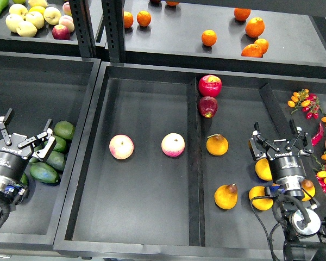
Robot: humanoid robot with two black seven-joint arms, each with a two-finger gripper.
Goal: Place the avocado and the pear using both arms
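Observation:
The pear [226, 196], orange-yellow with a brownish neck and dark stem, lies in the right compartment near the front. My right gripper [280, 142] is open, to the right of the pear and apart from it, over other orange-yellow fruit [262, 168]. My left gripper [22, 133] is open over a cluster of stubby green avocados [43, 173] in the left bin [70, 179]. The slim elongated avocado is hidden beneath my left wrist. Neither gripper holds anything.
A rounder orange-yellow fruit [217, 144] lies beyond the pear. Two pink-yellow apples [121, 147] [173, 144] lie left of the divider [194, 174]. Two red apples [210, 85] lie at the back. Small tomatoes and chillies [304, 100] lie at the far right. Oranges [209, 37] sit on the shelf.

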